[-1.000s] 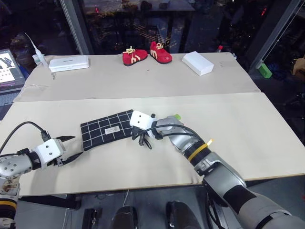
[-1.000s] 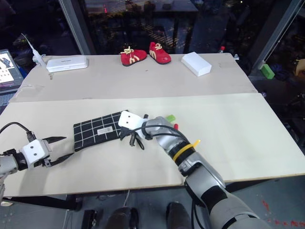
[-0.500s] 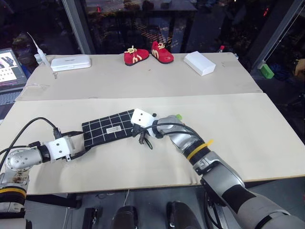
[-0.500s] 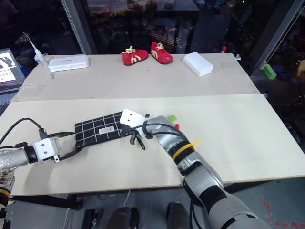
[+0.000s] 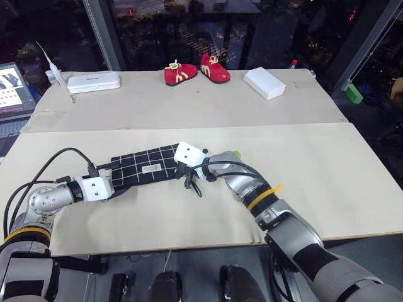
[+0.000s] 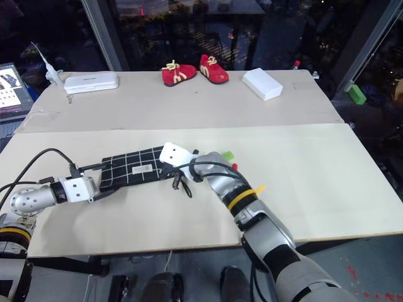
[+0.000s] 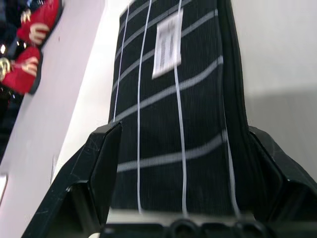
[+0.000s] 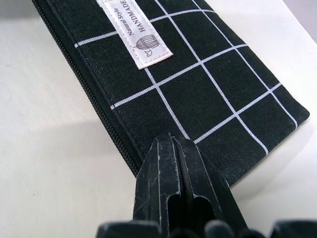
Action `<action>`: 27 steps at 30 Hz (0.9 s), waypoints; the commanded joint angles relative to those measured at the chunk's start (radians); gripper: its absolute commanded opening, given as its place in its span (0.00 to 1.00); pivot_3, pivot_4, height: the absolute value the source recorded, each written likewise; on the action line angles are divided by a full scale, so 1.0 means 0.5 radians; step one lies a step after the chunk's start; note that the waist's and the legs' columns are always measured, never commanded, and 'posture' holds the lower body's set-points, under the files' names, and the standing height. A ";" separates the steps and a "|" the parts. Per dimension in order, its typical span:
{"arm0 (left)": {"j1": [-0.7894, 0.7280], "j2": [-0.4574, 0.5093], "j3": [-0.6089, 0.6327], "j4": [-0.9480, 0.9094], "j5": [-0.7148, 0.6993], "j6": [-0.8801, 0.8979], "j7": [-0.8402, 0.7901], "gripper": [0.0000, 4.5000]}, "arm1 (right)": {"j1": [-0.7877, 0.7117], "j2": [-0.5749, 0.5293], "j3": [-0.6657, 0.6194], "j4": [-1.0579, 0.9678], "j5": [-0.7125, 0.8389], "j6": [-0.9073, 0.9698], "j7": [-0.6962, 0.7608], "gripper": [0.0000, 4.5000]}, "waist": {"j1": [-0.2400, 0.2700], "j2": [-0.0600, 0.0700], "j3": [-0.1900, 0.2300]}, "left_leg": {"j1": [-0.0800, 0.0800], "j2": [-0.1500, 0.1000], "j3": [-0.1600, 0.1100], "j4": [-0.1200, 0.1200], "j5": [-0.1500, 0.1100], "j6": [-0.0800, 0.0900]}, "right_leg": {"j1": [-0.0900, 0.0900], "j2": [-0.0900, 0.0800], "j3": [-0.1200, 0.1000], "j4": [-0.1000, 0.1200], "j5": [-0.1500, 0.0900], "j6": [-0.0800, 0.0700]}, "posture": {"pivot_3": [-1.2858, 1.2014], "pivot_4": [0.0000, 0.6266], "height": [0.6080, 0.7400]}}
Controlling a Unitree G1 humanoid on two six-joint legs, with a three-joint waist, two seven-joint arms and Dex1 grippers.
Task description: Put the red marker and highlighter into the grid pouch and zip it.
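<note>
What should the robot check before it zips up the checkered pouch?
1. Left gripper open around one end of the grid pouch, a finger on each side: ok.
2. Left fingers closed to hold the pouch steady: not ok, still wide.
3. Right gripper shut at the pouch's other end, by the zipper edge: ok.
4. Right gripper really holds the zipper pull: cannot tell.
5. Red marker inside: not ok, it lies by the right arm.
6. Highlighter inside: cannot tell; something green peeks out behind the right arm.
</note>
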 commanded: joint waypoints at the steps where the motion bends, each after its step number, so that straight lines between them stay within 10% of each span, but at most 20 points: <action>1: -0.050 -0.010 -0.024 0.055 -0.040 -0.064 -0.050 0.68 | 0.001 -0.012 -0.047 -0.047 -0.001 0.033 -0.008 0.00 | -0.003 0.000 0.000 | 0.000 0.000 0.000 0.000 0.000 0.000 | 0.000 0.000 0.000 0.000 0.000 0.000 | 0.52 0.24 1.00; 9: -0.047 -0.026 0.022 0.066 -0.271 -0.033 -0.307 0.02 | 0.005 -0.028 -0.068 -0.049 0.000 0.038 0.004 0.00 | -0.011 0.000 0.000 | 0.000 0.000 0.000 0.000 0.000 0.000 | 0.000 0.000 0.000 0.000 0.000 0.000 | 0.52 0.24 1.00; 16: 0.029 -0.046 0.107 -0.082 -0.543 0.312 -0.533 0.02 | -0.019 0.026 -0.228 -0.085 0.173 0.098 0.081 0.00 | -0.015 0.000 0.000 | -0.001 0.000 0.000 0.000 0.000 0.000 | 0.000 0.000 0.000 0.001 0.000 0.000 | 0.52 0.24 1.00; 27: 0.365 -0.047 0.304 -0.756 -0.716 1.085 -0.351 0.00 | -0.212 -0.143 -0.741 -0.457 0.798 0.626 0.367 0.79 | -0.017 0.000 0.000 | -0.002 0.001 -0.005 0.000 0.000 0.000 | -0.002 0.001 0.001 0.012 0.001 0.001 | 0.52 0.24 1.00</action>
